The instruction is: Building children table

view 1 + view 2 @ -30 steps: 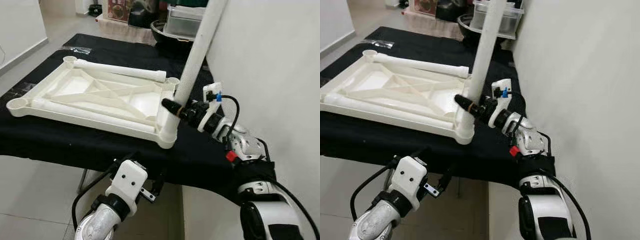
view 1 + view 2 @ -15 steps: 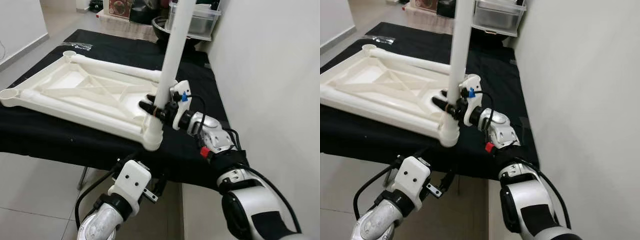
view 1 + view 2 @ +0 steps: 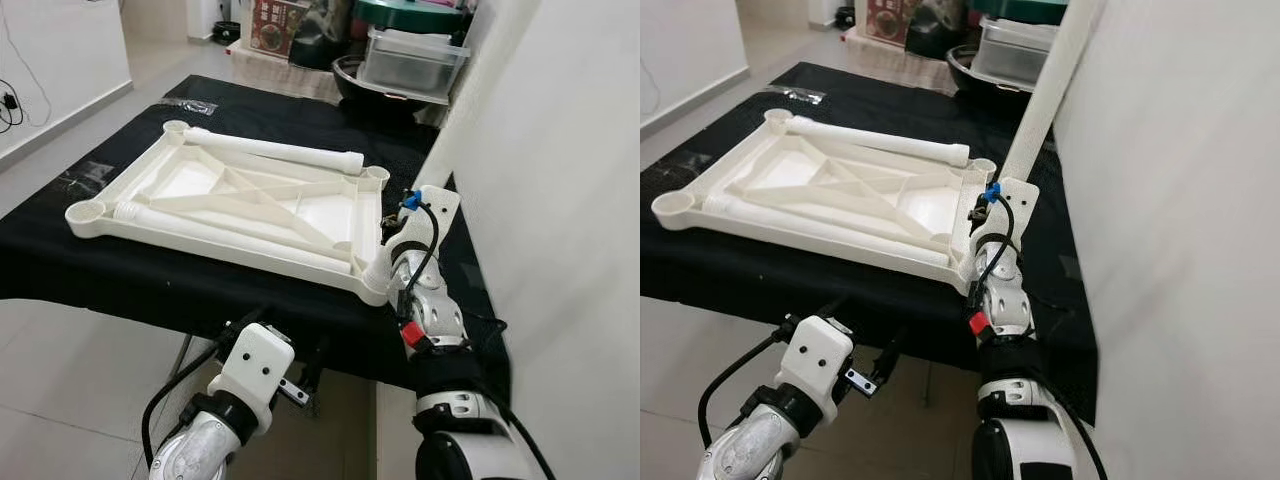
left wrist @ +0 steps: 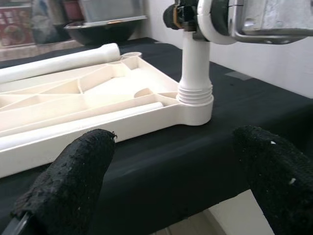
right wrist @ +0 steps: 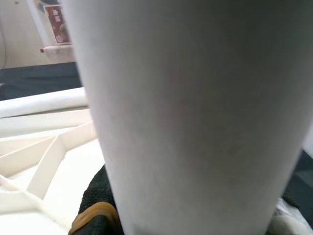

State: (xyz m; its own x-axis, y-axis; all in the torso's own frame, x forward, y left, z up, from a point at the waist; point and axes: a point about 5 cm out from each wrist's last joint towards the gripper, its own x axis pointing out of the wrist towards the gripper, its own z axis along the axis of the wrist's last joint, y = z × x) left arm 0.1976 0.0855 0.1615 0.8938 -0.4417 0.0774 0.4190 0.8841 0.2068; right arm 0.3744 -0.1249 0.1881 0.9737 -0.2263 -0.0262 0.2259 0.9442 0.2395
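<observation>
1. Tabletop (image 3: 240,200) — a white plastic frame lying upside down on the black-covered table (image 3: 120,280), two loose white legs (image 3: 880,141) resting along its far and near edges.
2. Right gripper (image 3: 985,222) is clenched on an upright white leg (image 3: 1045,95) set in the frame's near right corner socket (image 4: 195,105).
3. Left gripper (image 4: 161,176) is in front of the table's near edge — fingers (image 4: 73,171) spread apart, grasping nothing.

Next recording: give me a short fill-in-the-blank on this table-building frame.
1. The white tabletop lies upside down on a ____ cloth.
2. The upright table leg is held by the ____ gripper.
3. That leg stands in a ____ socket of the tabletop.
4. The left gripper is ____.

Missing words: black; right; corner; open
</observation>
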